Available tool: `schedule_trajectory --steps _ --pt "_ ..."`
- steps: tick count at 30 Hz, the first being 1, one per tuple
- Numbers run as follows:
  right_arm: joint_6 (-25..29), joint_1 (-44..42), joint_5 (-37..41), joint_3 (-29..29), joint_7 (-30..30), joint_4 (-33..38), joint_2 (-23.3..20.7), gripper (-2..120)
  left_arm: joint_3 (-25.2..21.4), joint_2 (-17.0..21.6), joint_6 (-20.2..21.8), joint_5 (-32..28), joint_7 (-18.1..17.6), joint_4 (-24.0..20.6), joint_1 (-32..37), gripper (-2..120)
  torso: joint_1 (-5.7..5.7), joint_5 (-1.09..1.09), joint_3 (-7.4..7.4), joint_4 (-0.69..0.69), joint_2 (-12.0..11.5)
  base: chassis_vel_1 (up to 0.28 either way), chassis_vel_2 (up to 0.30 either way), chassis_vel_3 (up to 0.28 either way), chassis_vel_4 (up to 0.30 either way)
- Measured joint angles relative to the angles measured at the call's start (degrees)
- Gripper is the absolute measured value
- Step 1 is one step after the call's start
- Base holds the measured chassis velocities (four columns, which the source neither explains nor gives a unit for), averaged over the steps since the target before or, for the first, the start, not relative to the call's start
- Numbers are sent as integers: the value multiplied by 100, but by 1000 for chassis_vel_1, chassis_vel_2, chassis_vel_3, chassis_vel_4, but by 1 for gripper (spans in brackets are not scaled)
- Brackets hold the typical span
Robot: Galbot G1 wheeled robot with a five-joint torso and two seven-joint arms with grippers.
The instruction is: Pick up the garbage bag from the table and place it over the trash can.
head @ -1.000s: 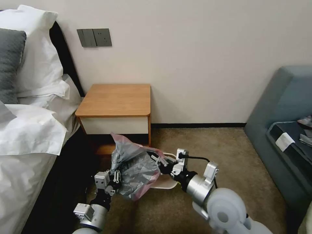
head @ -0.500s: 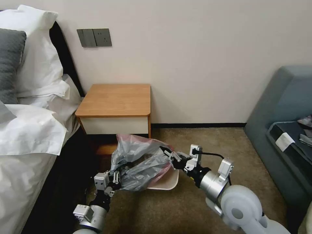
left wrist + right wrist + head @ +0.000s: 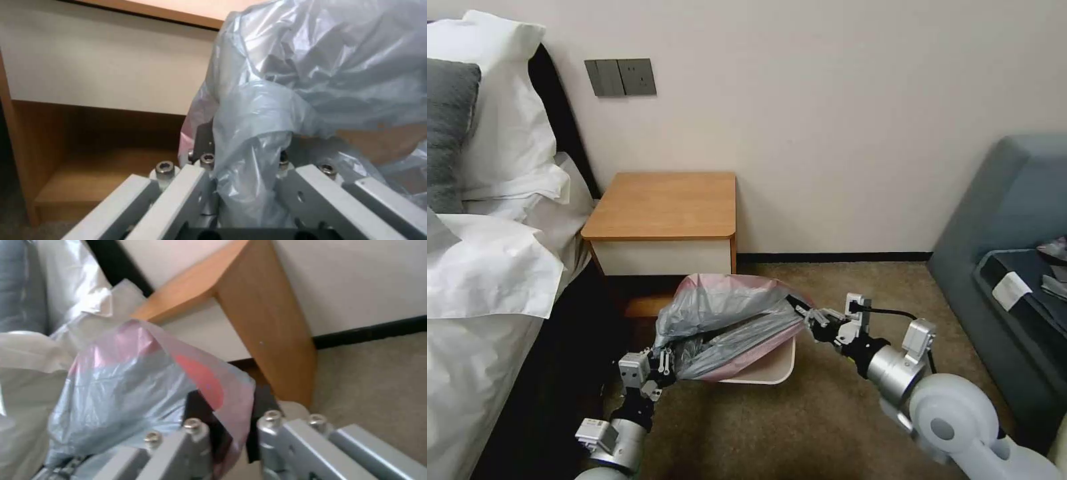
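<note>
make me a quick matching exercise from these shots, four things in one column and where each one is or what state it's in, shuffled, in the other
Things:
1. garbage bag
2. trash can
3. left end effector
4. table

Places or states:
A. on the carpet under the bag
B. shut on the bag's end nearer the bed
C. stretched between the two end effectors
D. against the wall beside the bed, top bare

Pairs: 1-C, 2-A, 3-B, 4-D

The right end effector is opening on the bag's other end.

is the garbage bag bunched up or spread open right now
Spread open: the garbage bag is stretched between left gripper and right gripper above the trash can.
</note>
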Motion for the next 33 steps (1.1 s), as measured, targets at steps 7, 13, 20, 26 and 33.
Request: schedule_trajectory --steps 7,13,20,26,33 --pt "-7 -20 57 68 55 -57 -190 34 31 -7 -2 -37 1 6 -24 4 0 -1 0 0 0 0 0 0 0" --pt "-42 -88 167 170 97 -142 -447 58 61 -41 -36 -96 13 19 -20 4 0 -1 0 0 0 0 0 0 0" --pt "-54 -180 240 280 113 -196 -446 84 23 -25 -43 -211 -2 25 -60 4 0 -1 0 0 0 0 0 0 0" --pt "-105 -201 283 204 248 36 -231 99 19 -48 55 -425 -76 -71 -89 4 0 -1 0 1 0 0 0 0 0" --pt "-96 -550 161 316 324 397 165 100 22 -111 459 -891 -303 -295 -178 4 0 -1 0 0 0 0 0 0 0"
